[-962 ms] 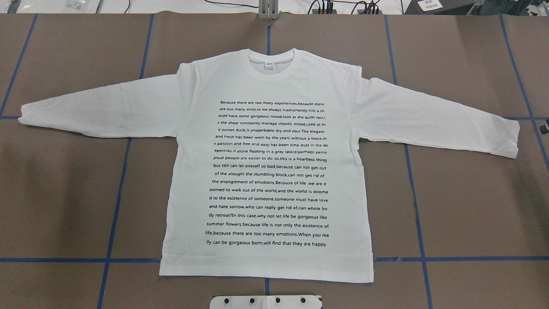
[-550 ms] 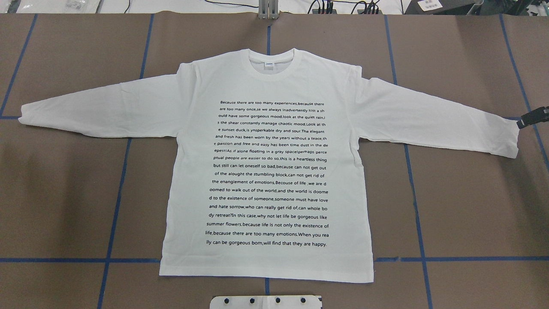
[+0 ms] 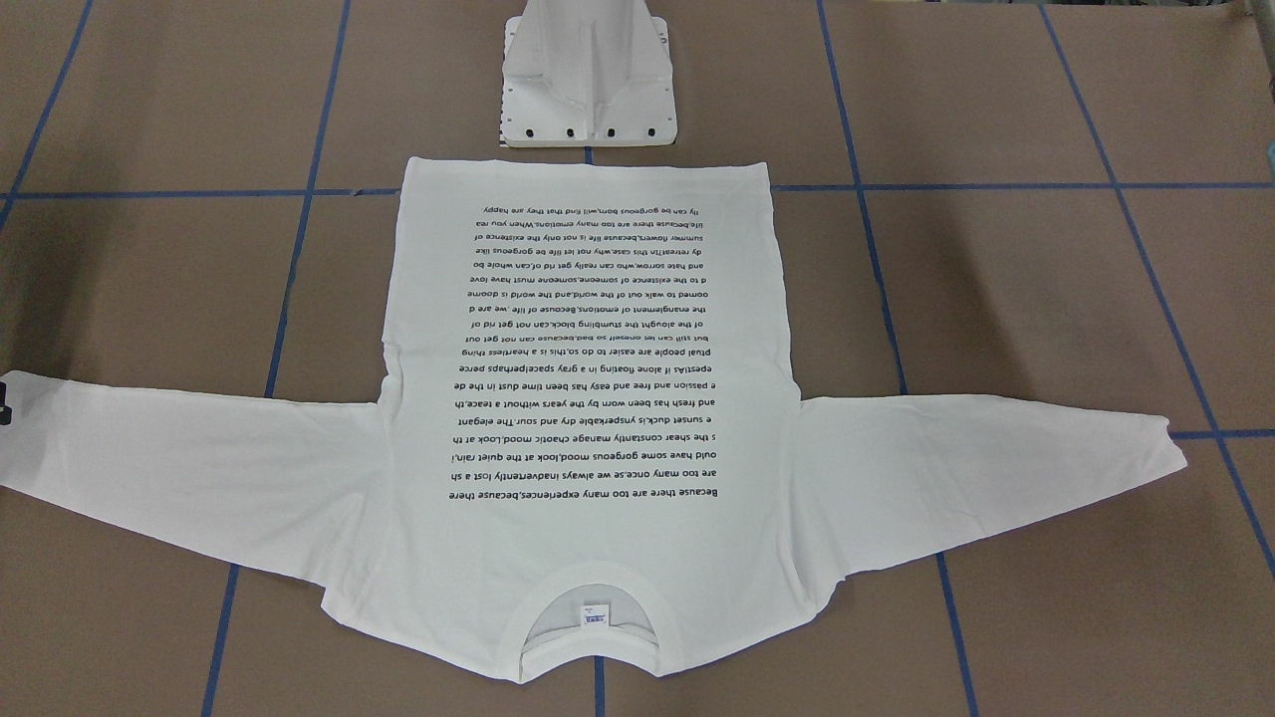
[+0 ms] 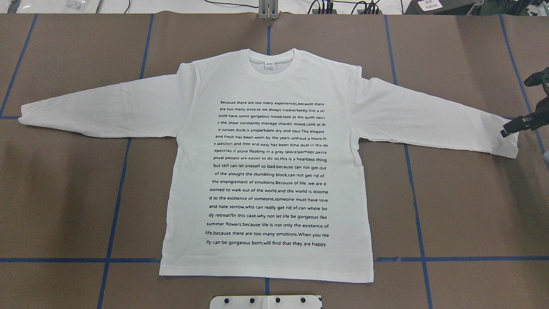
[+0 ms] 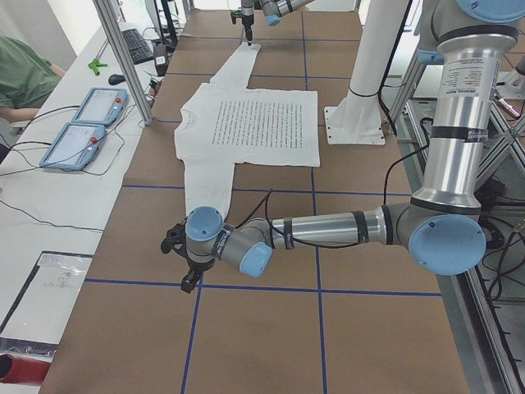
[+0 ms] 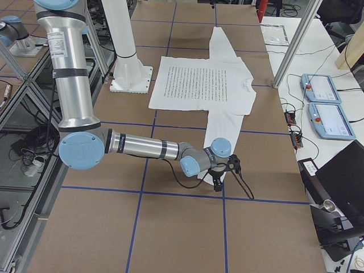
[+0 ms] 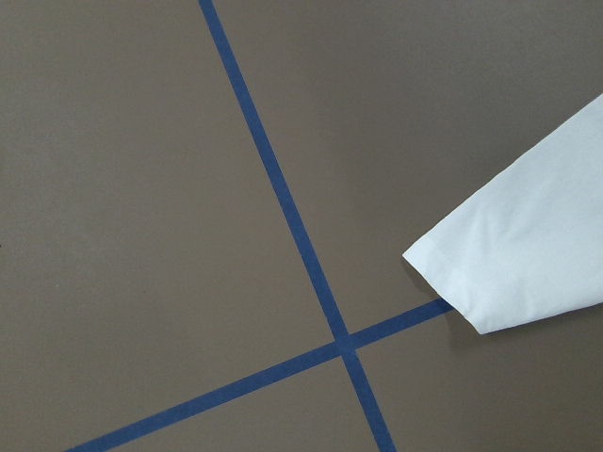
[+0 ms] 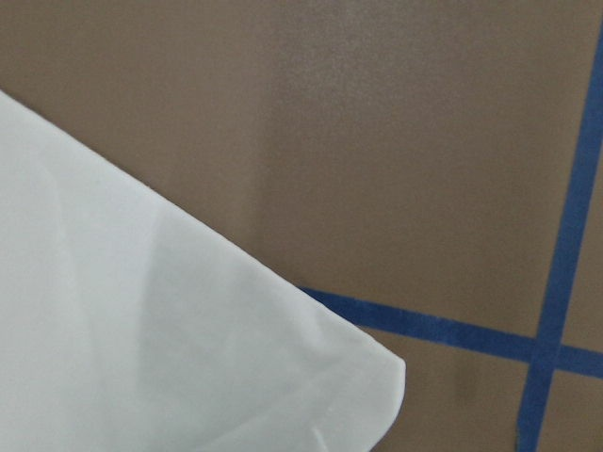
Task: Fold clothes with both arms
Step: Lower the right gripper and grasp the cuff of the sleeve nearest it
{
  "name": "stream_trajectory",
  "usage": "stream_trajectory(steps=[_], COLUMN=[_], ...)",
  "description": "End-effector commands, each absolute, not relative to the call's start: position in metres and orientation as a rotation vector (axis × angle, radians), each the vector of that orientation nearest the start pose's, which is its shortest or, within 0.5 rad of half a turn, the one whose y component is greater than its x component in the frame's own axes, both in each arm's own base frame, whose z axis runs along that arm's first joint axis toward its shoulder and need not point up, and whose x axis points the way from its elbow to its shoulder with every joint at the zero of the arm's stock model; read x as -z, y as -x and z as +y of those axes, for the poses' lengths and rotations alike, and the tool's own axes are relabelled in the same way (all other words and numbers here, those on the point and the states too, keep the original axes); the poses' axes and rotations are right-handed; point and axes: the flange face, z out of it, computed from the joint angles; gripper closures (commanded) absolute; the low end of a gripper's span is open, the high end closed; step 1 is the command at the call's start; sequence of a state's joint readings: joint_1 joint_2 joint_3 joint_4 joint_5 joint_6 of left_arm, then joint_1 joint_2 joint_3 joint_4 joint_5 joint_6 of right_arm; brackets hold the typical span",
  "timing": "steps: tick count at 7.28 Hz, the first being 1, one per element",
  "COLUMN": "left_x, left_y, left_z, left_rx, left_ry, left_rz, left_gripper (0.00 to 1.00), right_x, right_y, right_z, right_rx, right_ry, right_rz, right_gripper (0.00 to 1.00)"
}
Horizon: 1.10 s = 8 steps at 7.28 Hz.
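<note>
The clothes are one white long-sleeved T-shirt (image 4: 266, 163) lying flat with its black text up, collar to the far side and both sleeves spread out. My right gripper (image 4: 508, 130) reaches in from the right edge, low over the right sleeve's cuff (image 4: 508, 143). It is open. The right wrist view shows only that cuff corner (image 8: 141, 330), no fingers. My left gripper (image 5: 187, 275) hovers just past the left sleeve's cuff (image 5: 197, 215), seen only from the side, and is open. The left wrist view shows the left cuff (image 7: 528, 245).
The white pedestal base (image 4: 266, 301) stands just beyond the shirt's hem. Blue tape lines (image 4: 116, 201) cross the brown table. On a side bench lie two teach pendants (image 5: 82, 123), beside a metal post (image 5: 123, 57) and a seated person (image 5: 20, 74).
My right gripper has come in from the right edge, moving left and nearer until it is over the right sleeve's cuff. The shirt has not moved.
</note>
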<state>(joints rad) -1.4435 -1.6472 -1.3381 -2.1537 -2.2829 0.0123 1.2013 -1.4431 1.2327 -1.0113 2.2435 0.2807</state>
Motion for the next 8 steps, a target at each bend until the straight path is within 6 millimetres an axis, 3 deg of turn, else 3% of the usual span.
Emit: stream_trajectory(steps=[1,3,6,8], left_x=[-0.6739,-0.6738,-0.6698,-0.669], left_y=[-0.0012,-0.0014,-0.0016,-0.0016], left_z=[-0.5463,-0.5462,-0.5482,-0.5483], left_rx=[-0.286,-0.286,-0.289,-0.289], left_ry=[-0.37,-0.37,-0.377,-0.379], left_rz=[0.726,0.728,0.728,0.728], left_gripper=[0.0,0.0,0.0,0.0], right_x=[-0.7066,-0.7075,-0.7104,-0.7113], right_y=[0.1435,0.1426,0.14,0.1365], right_z=[-0.5563,-0.5563,-0.5542,-0.5541], right_rx=[0.207,0.208,0.202,0.195], right_ry=[-0.098,-0.097,-0.09,-0.088], right_rz=[-0.734,-0.733,-0.732,-0.734], right_gripper=[0.01,0.02,0.27,0.61])
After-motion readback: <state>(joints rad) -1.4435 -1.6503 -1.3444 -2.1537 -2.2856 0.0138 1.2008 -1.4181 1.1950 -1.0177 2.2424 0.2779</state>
